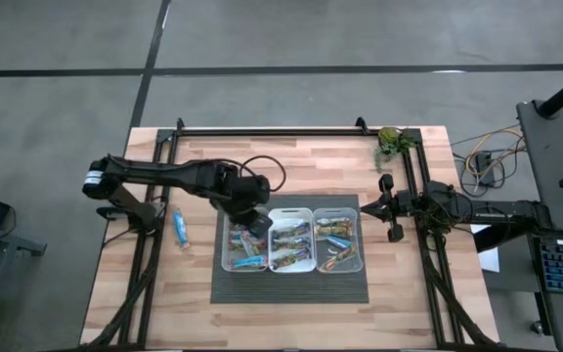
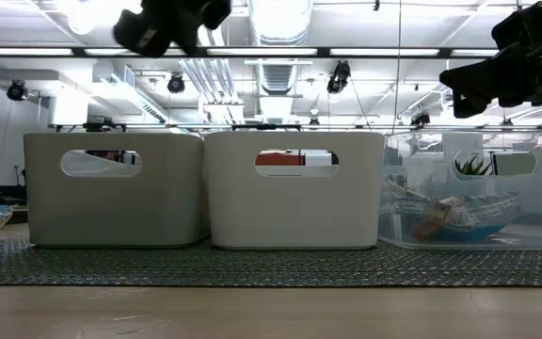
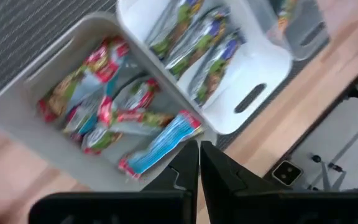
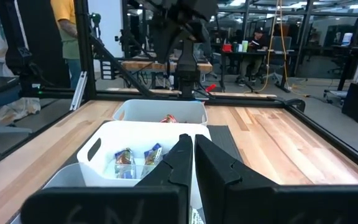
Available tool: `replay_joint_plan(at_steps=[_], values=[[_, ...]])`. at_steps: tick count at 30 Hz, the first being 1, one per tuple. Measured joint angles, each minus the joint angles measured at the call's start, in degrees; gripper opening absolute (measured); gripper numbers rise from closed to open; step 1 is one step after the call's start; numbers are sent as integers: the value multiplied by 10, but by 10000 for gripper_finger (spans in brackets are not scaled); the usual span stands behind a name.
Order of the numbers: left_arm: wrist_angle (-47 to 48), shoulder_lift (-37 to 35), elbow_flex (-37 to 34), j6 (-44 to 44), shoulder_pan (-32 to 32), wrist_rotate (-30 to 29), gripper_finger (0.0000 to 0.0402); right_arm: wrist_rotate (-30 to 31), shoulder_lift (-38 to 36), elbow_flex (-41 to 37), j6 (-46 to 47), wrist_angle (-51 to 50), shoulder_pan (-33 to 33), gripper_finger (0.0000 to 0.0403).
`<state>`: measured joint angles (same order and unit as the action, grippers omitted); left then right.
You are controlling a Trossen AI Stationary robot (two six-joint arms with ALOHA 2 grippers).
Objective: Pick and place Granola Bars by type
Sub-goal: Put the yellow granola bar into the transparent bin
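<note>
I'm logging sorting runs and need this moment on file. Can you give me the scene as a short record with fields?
Surface: wooden table with a dark mat
Bins: three bins in a row on the mat, all holding granola bars
Stray item: one blue bar on the wood left of the mat
Left tool: shut, empty, above the left bin
Right tool: shut, empty, right of the bins
Other: green plant at the far edge

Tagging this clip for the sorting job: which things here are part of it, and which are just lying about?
Part of the job:
- granola bars in the bins
- three bins
- loose blue bar on the table
- left pincer, shut, over the left bin

Lying about:
- green plant
- dark mat
</note>
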<state>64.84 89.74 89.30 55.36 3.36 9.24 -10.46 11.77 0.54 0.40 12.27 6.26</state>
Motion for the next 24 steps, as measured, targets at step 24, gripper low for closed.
replay_joint_plan(at_steps=[24], values=[[99, -197, -224, 279, -1, -83, 0, 0, 0, 0, 0, 0, 0, 9]])
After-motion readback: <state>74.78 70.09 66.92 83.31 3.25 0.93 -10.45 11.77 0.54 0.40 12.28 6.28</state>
